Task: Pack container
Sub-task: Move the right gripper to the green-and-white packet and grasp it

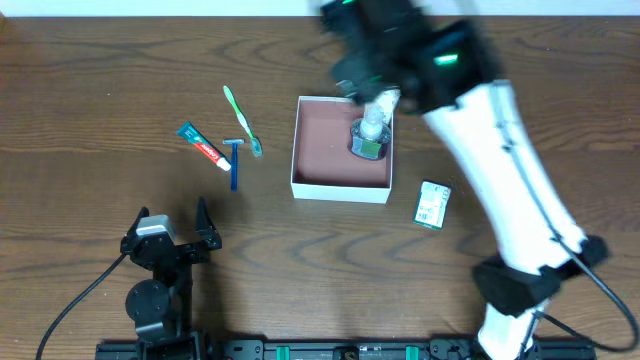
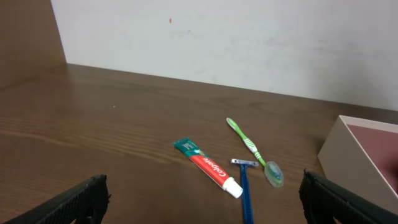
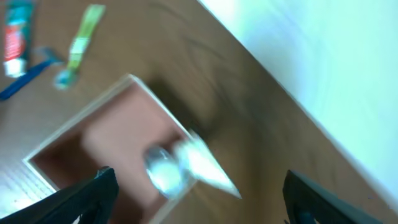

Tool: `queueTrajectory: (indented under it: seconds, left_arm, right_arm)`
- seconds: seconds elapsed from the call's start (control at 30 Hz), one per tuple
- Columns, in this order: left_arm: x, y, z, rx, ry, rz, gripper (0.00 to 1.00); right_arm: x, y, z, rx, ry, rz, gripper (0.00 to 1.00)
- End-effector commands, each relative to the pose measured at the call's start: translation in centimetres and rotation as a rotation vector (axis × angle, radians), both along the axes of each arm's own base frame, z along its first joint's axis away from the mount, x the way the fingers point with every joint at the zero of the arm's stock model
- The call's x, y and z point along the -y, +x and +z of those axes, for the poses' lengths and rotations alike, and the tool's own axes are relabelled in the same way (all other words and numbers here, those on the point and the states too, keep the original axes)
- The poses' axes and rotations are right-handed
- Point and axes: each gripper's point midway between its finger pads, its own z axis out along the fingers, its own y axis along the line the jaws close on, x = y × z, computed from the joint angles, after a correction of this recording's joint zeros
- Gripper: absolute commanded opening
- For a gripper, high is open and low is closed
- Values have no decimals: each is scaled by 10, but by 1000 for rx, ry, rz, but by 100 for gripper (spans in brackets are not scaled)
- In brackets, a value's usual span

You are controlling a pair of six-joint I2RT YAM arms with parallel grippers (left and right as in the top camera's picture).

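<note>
One bottle (image 1: 370, 135) and a white tube sit in the box (image 1: 325, 160) directly beneath the right gripper (image 3: 199, 186), jaws spread wide, gripping nothing. Drop looks done; next, lift clear and fetch the packet (image 1: 433, 204) off to its side.

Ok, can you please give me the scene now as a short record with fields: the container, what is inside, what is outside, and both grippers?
container: lidless square box, white walls, pink-brown inside
inside: one bottle and a white tube, near the right wall
outside, left of it: green toothbrush, toothpaste, blue razor
outside, right of it: small green packet
left gripper: open, holds nothing, apart from the items
right gripper: open, above the bottle; view blurred
</note>
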Motion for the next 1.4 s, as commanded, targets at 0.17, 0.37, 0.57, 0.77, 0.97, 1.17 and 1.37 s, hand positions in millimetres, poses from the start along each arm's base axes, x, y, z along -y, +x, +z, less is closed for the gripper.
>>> queueTrajectory:
  seconds: [0.17, 0.37, 0.57, 0.77, 0.97, 1.17, 1.37]
  left_arm:
    - [1, -1, -15, -48, 7, -7, 98]
    - [1, -1, -15, -48, 7, -7, 98]
    - [1, -1, -15, -48, 7, -7, 98]
    - [1, -1, -15, -48, 7, -7, 98]
    - [1, -1, -15, -48, 7, -7, 98]
    - [1, -1, -15, -48, 7, -7, 98]
    - [1, -1, -15, -48, 7, -7, 98]
  right_arm:
    - [123, -22, -20, -240, 178, -587, 99]
    - [168, -49, -60, -431, 152, -809, 99]
    - [163, -68, -124, -636, 134, -889, 99]
    - [143, -81, -201, -765, 164, -947, 99]
    - [131, -94, -251, -841, 227, -981, 99]
    - [134, -112, -274, -885, 196, -992, 99]
    - [133, -130, -301, -916, 182, -990, 99]
